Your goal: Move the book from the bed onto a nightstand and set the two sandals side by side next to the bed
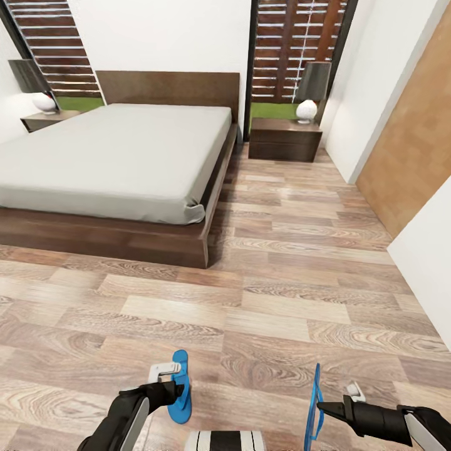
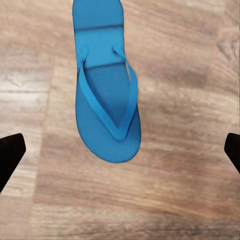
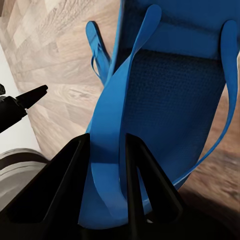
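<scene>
Sandals are the business in hand: one blue flip-flop [image 1: 179, 387] lies flat on the wood-plank floor [image 1: 294, 300], sole down and straps up, just under the left gripper [image 1: 168, 380]. From the left wrist view its fingers stand wide apart at either edge with nothing between them, so that gripper is spread and empty, hovering over the sandal [image 2: 106, 95]. The second sandal [image 1: 312, 407] hangs on edge, off the floor, from the right gripper [image 1: 327, 407]; in the right wrist view the two dark fingers [image 3: 75, 170] are pinched on one of its thin straps [image 3: 107, 150], with the sole dangling beyond.

My read is that the sandal step is midway: one is carried, one is set down or about to be picked up, and both sit well away from the bed [image 1: 113, 156], out in the middle of the room. The next move, I judge, calls for getting both over beside the frame and laying the held one flat, parallel to its mate and pointing the same way.

Counting: two sandals, one bed, two nightstands, the nearer one [image 1: 285, 139] right of the headboard and another [image 1: 47, 119] on the far side, each with one lamp [image 1: 308, 94]. No book is anywhere on the grey mattress from where I stand.
</scene>
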Tool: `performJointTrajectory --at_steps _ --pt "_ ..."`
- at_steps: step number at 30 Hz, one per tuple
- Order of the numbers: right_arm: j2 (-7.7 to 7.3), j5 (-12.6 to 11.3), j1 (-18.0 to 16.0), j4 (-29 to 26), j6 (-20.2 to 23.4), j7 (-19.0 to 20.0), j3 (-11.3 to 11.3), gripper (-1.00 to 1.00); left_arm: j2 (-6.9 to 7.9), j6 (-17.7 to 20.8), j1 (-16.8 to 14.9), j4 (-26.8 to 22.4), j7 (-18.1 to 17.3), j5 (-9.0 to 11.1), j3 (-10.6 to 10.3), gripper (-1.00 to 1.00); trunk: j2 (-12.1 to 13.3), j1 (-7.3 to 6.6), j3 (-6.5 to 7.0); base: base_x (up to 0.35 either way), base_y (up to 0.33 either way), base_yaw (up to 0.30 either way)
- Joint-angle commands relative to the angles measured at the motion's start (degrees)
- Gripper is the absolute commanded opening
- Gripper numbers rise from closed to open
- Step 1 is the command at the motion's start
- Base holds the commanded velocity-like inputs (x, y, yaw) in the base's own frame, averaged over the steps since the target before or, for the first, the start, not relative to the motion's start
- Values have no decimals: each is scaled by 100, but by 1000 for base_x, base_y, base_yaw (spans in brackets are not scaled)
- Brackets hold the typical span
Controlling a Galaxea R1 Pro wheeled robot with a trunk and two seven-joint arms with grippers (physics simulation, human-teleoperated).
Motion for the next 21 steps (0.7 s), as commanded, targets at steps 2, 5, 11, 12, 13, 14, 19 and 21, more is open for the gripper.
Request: performJointTrajectory --at_steps 2,5,11,12,13,14,19,21 --pt "-7 -61 -6 0 40 2 30 -100 -2 25 -1 -7 12 39 0 100 -5 4 -49 0 0 0" --pt "-7 -61 -6 0 40 2 30 -100 0 21 -1 -7 12 39 0 100 -9 11 -116 0 0 0" --pt "-6 -61 -6 0 40 2 30 -100 2 19 -1 -7 12 39 0 100 -17 27 -249 0 0 0" --pt "-6 -61 -6 0 41 2 30 -100 -1 19 -1 -7 12 39 0 100 -18 30 -271 0 0 0" --pt "-7 -61 -6 0 42 2 30 -100 0 19 -1 -7 12 39 0 100 -20 32 -293 0 0 0" --pt "-7 -61 -6 0 42 2 30 -100 -1 19 -1 -7 12 39 0 100 -21 35 -315 0 0 0" --pt "-7 -76 -6 -14 -27 17 24 -100 0 13 -1 -7 12 42 0 100 -28 48 -426 0 0 0" --pt "-7 -77 -6 -16 -66 18 23 -100 1 12 -1 -7 12 45 0 100 -28 48 -426 0 0 0"
